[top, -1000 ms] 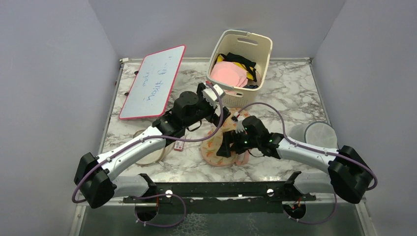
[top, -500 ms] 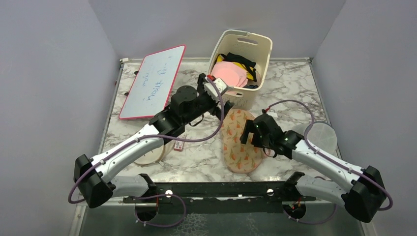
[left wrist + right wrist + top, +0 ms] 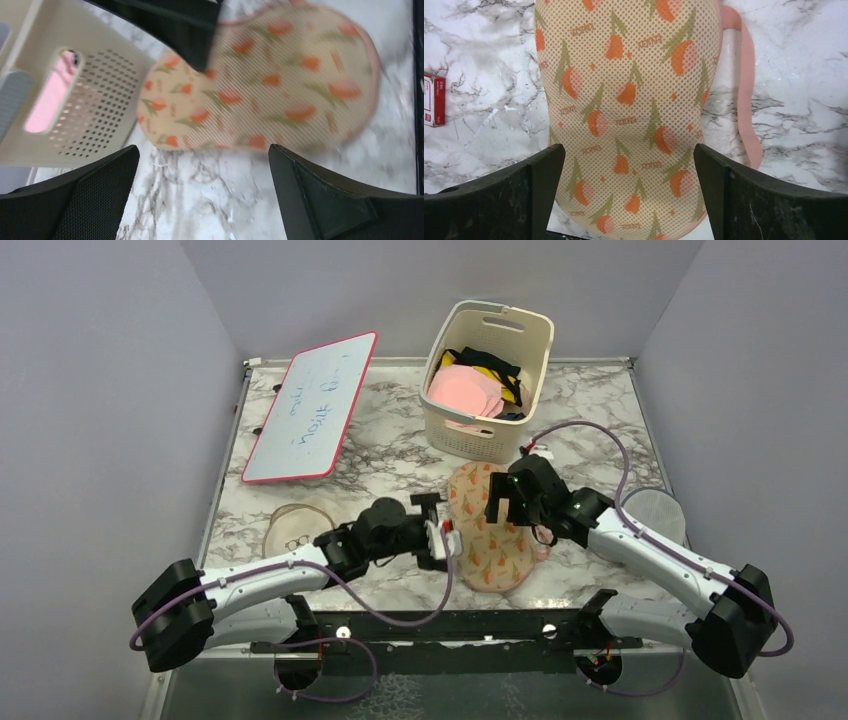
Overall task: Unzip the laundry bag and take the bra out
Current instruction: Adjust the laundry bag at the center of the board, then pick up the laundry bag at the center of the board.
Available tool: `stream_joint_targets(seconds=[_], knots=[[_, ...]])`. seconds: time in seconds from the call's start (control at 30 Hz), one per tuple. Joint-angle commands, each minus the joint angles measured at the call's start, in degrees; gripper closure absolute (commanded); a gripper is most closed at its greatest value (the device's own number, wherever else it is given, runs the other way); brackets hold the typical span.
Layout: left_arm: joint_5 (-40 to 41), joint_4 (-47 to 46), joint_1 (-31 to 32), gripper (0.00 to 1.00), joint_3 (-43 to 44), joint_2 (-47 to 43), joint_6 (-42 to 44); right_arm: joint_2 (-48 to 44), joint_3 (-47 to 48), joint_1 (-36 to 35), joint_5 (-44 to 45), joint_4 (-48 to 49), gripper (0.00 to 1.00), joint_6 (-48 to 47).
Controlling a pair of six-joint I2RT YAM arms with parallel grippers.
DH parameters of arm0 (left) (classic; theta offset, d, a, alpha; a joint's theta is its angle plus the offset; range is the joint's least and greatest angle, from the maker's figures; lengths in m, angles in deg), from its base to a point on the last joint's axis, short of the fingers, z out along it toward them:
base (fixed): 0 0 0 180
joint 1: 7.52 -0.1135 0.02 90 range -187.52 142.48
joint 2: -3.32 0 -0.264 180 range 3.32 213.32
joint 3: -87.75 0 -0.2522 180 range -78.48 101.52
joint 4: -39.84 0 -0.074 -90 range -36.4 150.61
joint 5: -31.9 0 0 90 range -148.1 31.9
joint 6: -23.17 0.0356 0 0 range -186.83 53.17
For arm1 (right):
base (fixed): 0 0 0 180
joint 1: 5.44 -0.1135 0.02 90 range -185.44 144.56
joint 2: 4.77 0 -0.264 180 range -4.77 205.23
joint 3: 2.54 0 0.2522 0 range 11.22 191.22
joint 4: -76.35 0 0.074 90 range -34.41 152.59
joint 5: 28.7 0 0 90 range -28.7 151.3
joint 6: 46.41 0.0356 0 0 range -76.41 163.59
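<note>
The laundry bag [image 3: 497,558] lies flat on the table [image 3: 390,450], just before the basket [image 3: 480,435]. No gap shows along its pink edge and no bra is in sight; I'd say the whole job is yet to do. The right tool [image 3: 628,155] hangs over its middle, spread wide, holding nothing. The left tool [image 3: 443,540] hovers beside the bag's edge, spread too and empty.

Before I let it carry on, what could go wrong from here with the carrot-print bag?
Both the left gripper and the right gripper are open, so nothing pins the laundry bag; tugging the zip could drag it across the table. No zip pull shows in any view, so a grab might catch the pink loop instead. Both grippers crowd the bag and could bump.
</note>
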Motion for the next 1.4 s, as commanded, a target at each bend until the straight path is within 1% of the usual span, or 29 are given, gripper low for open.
stream_joint_targets(seconds=[0.0, 0.07, 0.17, 0.2, 0.23, 0.27, 0.33, 0.37, 0.47, 0.57, 0.67, 0.77, 0.83, 1.0, 1.07, 1.17, 1.27, 1.37], knots=[[-5.7, -6.0, 3.2, 0.01, -9.3, -4.6, 20.3, -2.8, 2.6, 0.0, 5.0, -1.8, 0.0, -0.9], [-4.8, -5.2, 4.0, 0.01, -9.3, -3.7, 21.6, -5.6, 1.7, 0.0, 5.1, -0.3, 0.0, -1.3], [-6.6, -2.4, 6.1, 0.01, -8.8, -1.1, 23.7, -9.8, 0.4, 0.0, 4.1, 1.3, 0.0, -2.2], [-5.4, -2.2, 7.9, 0.02, -9.1, -0.1, 25.4, -11.1, 0.3, 0.0, 4.2, 1.3, 0.0, -2.3], [-2.5, -2.9, 10.2, 0.03, -9.7, 1.1, 27.0, -12.4, 0.2, 0.1, 4.4, 1.0, 0.0, -2.5], [-0.4, -4.0, 11.9, 0.06, -10.5, 2.2, 28.9, -13.6, 0.2, 0.0, 4.5, 0.8, 0.0, -2.8], [3.2, -5.8, 14.6, 0.25, -11.5, 4.7, 32.1, -16.1, -0.1, 0.0, 4.3, 0.7, 0.0, -3.4], [4.6, -6.6, 15.3, 0.3, -11.7, 5.9, 33.5, -16.9, -0.2, 0.0, 4.2, 0.6, 0.0, -3.7], [7.0, -8.5, 16.1, 0.31, -12.1, 8.7, 36.2, -18.8, -0.2, 0.0, 4.4, -0.1, 0.0, -4.3], [8.2, -12.7, 16.4, 0.32, -13.0, 10.6, 37.8, -20.3, -0.4, 0.0, 4.2, -0.5, 0.0, -4.6], [7.2, -13.5, 16.6, 0.43, -12.5, 14.1, 38.4, -21.3, -0.8, 0.0, 3.8, -0.3, 0.0, -4.7], [7.7, -14.2, 17.0, 0.47, -11.6, 18.0, 39.4, -21.7, -1.2, 0.0, 3.4, 0.1, 0.0, -4.7], [8.2, -15.3, 17.1, 0.47, -11.2, 19.4, 39.8, -21.6, -1.3, 0.1, 2.7, 0.3, 0.0, -4.6], [8.5, -15.7, 17.3, 0.59, -10.5, 20.4, 39.4, -20.6, -1.9, 0.1, 1.4, 1.0, 0.0, -4.6], [9.1, -15.6, 17.8, 0.67, -10.2, 20.6, 39.0, -20.1, -2.0, 0.0, 1.1, 1.4, 0.0, -4.7], [10.1, -15.1, 18.5, 0.85, -9.9, 20.3, 38.4, -19.0, -2.0, 0.0, 0.2, 1.9, 0.0, -4.7], [10.9, -10.8, 18.7, 0.94, -7.7, 18.8, 36.2, -18.3, -2.1, 0.0, -1.1, 2.4, 0.0, -4.8], [9.4, -0.4, 18.7, 0.96, -3.3, 16.2, 30.1, -17.1, -2.8, 0.1, -3.7, 3.3, 0.0, -5.8]])
